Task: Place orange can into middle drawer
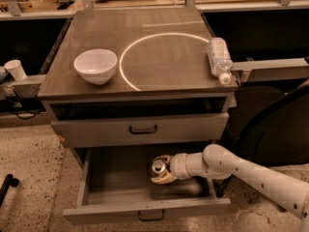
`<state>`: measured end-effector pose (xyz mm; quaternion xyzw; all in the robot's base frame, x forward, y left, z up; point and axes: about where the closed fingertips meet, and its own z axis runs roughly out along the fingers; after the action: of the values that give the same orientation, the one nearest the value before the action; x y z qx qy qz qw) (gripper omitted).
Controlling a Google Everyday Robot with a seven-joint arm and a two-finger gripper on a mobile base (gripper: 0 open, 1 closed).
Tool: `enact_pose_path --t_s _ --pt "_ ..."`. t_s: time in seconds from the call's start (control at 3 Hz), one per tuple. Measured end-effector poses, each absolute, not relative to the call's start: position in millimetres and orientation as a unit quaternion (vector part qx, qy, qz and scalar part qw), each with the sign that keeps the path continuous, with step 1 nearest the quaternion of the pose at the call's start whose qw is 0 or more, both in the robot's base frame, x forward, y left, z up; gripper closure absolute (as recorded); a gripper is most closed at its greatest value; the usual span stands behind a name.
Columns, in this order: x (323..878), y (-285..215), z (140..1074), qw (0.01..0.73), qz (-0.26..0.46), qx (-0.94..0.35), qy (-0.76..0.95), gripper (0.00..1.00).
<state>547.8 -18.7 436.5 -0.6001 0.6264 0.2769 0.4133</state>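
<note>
1. Here's the cabinet [145, 28], grey and square. The middle drawer [111, 178] is pulled well out of the cabinet's front, with its dark bar handle on the near edge.
2. The gripper [160, 169] is low at the cabinet's front, inside that open drawer and towards the cabinet's right side. The white arm [251, 175] reaches in from beyond the cabinet's right flank.
3. And it has the goods: the fingers are clamped on the orange can [158, 166], one above and one below. The can is tipped over, so its silver pull-tab top faces out from the cabinet.
4. Is the can resting on the drawer floor or held just off it? Can't tell from here, though a dark shadow lies right under the wrist.
5. On the cabinet front, the upper drawer [140, 128] is pushed in flush.
6. Up on the cabinet's top, a white bowl [95, 65] stands upright on the left side.
7. A clear plastic bottle [218, 56] lies on its side along the cabinet top's right edge, white cap towards the front corner.
8. A bright ring of light [126, 57] curves across the middle of the cabinet top, between bowl and bottle.
</note>
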Motion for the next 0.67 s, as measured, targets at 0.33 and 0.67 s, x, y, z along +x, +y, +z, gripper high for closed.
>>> enact_pose_path --t_s 0.33,0.67 --pt "547.1 -14.1 428.7 0.423 0.267 -0.611 0.614 0.81" --pt "547.1 -13.7 428.2 0.423 0.266 -0.611 0.613 0.58"
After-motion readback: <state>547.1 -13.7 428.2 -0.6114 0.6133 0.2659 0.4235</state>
